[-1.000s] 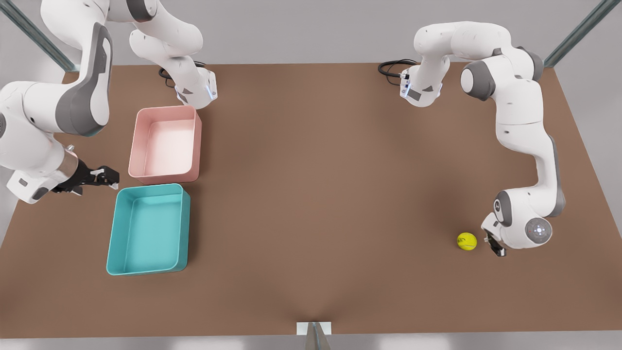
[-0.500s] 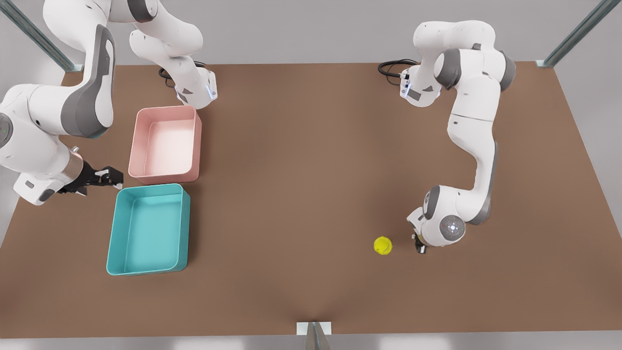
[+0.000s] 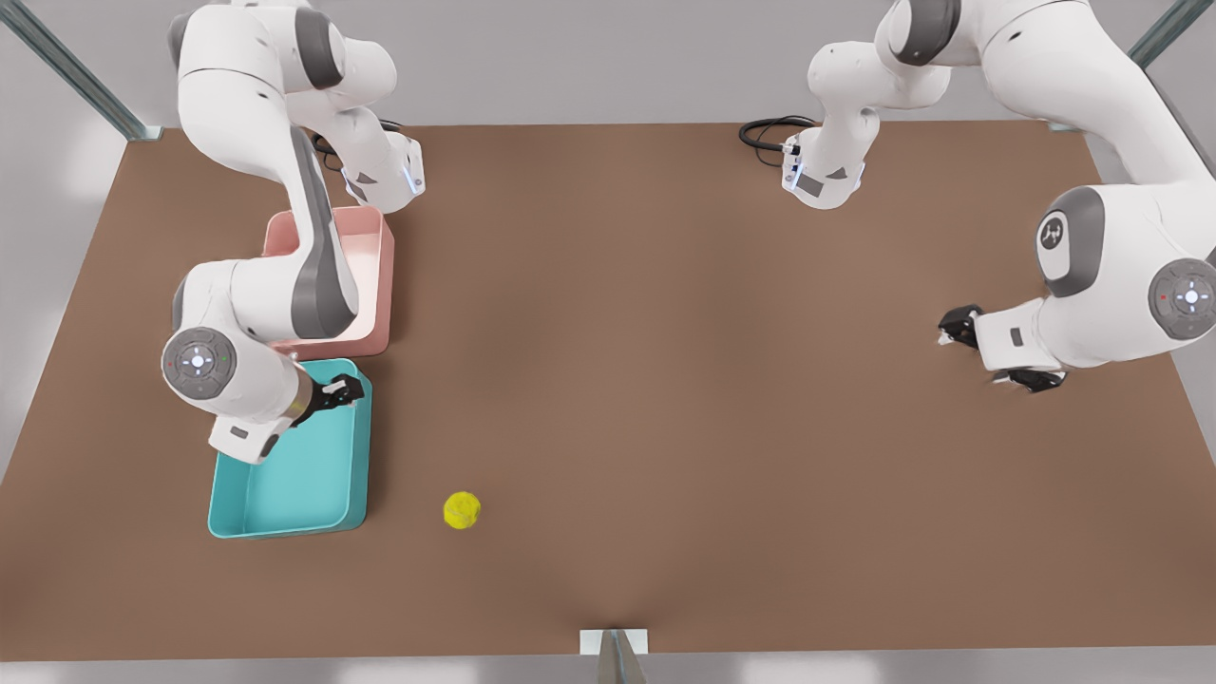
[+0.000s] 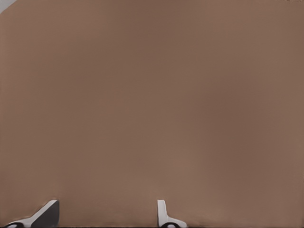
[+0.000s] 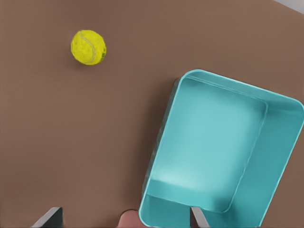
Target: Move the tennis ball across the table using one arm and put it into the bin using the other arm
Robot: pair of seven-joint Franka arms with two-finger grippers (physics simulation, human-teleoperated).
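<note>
The tennis ball (image 3: 462, 510) (image 5: 88, 47) lies on the brown table (image 3: 665, 332), a short way to the right of the teal bin (image 3: 304, 475) (image 5: 209, 156) in the front view, near its front corner. It touches neither gripper. My right gripper (image 3: 342, 389) (image 5: 123, 217) hovers open over the bin's far right corner, holding nothing. My left gripper (image 3: 958, 328) (image 4: 104, 217) is raised at the front view's right, far from the ball. It is open and empty, with only bare table (image 4: 152, 95) under it.
A pink tray (image 3: 328, 285) stands just behind the teal bin, partly covered by the right arm. Both arm bases (image 3: 385, 180) (image 3: 822, 176) and a black cable (image 3: 765, 133) sit along the back edge. A small white bracket (image 3: 614, 642) marks the front edge.
The ball has rolled from the front view's right across the table to beside the teal bin. The left arm pulled back up and rightward. The right arm swung in over the bin.
</note>
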